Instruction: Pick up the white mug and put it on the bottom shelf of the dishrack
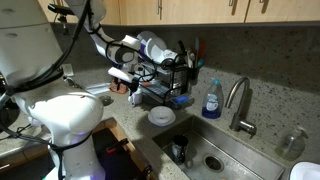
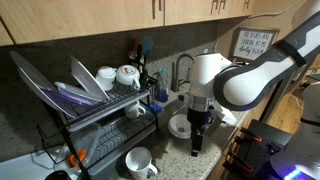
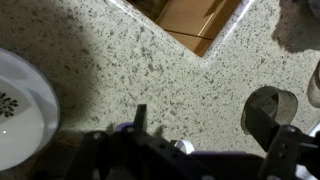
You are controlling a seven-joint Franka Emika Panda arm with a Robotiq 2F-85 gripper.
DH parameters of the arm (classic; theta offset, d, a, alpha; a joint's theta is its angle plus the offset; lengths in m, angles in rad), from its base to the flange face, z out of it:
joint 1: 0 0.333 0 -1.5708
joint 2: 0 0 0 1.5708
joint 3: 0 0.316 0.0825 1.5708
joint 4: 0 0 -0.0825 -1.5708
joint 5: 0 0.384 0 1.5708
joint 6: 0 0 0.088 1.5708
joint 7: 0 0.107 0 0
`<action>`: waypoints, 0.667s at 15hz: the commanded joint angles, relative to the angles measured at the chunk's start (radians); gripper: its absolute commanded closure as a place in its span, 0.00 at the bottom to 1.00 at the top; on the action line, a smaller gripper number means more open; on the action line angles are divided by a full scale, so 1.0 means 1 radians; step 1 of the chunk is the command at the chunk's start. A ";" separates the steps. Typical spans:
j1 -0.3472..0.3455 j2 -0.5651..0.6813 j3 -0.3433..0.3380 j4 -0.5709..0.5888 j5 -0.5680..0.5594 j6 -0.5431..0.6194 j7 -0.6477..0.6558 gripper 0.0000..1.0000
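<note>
The white mug [image 2: 138, 162] stands upright on the speckled counter in front of the black wire dishrack [image 2: 70, 128], which also shows in an exterior view [image 1: 172, 78]. The bottom shelf [image 2: 112, 131] is the rack's dark lower tier. My gripper [image 2: 197, 146] points straight down over the counter, to the right of the mug and clear of it, next to a shallow white bowl [image 2: 180, 126]. In the wrist view the gripper [image 3: 214, 140] is open with only bare counter between its fingers. The mug shows near the right edge of the wrist view.
Large plates [image 2: 45, 80] and two more white cups [image 2: 116, 74] fill the rack's top tier. A white dish [image 3: 18, 108] lies at the wrist view's left edge. A sink [image 1: 215, 150] with faucet [image 1: 238, 100] and a blue soap bottle [image 1: 211, 100] lie beyond the rack.
</note>
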 commanded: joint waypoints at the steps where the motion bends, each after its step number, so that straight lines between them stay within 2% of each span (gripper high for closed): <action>1: -0.017 0.003 0.017 0.005 0.002 -0.005 -0.002 0.00; 5: -0.018 0.006 0.017 0.010 0.003 -0.008 -0.002 0.00; 10: 0.015 0.101 0.021 0.051 0.187 0.089 -0.162 0.00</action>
